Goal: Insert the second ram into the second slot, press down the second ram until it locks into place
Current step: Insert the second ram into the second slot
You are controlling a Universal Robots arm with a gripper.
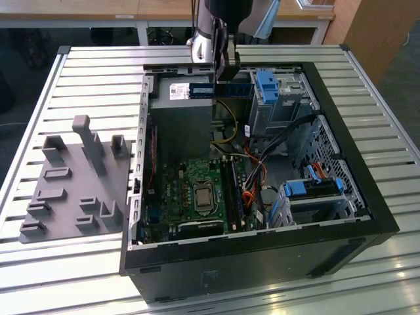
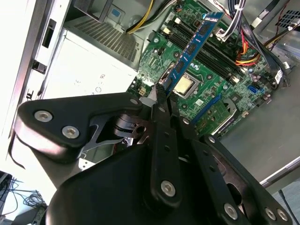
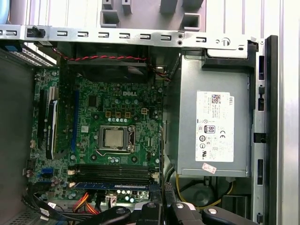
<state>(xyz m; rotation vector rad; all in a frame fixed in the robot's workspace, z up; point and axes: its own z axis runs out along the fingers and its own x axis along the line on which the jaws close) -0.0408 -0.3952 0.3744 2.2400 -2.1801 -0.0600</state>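
Slatted aluminium table (image 1: 85, 72), carrying:
- Black metal computer tower case (image 1: 262, 275), laid on its side, side panel off. Inside: green motherboard (image 1: 190, 180); grey metal power-supply box (image 1: 180, 125) with white label; blue plastic drive brackets (image 1: 267, 85).
- Grey moulded fixture plate (image 1: 72, 190) with upright pegs, beside the case on the exterior view's left.

Dark gripper (image 1: 223, 72) clamps second ram (image 1: 239, 90), a long thin blue circuit-board stick, held level above the case near the power-supply box.

The long flat blue circuit-board stick (image 2: 191, 52) carried black chips. The square green motherboard (image 3: 89, 117) was silver-speckled. The silver-grey metal table (image 1: 92, 79) was striped with ribs.
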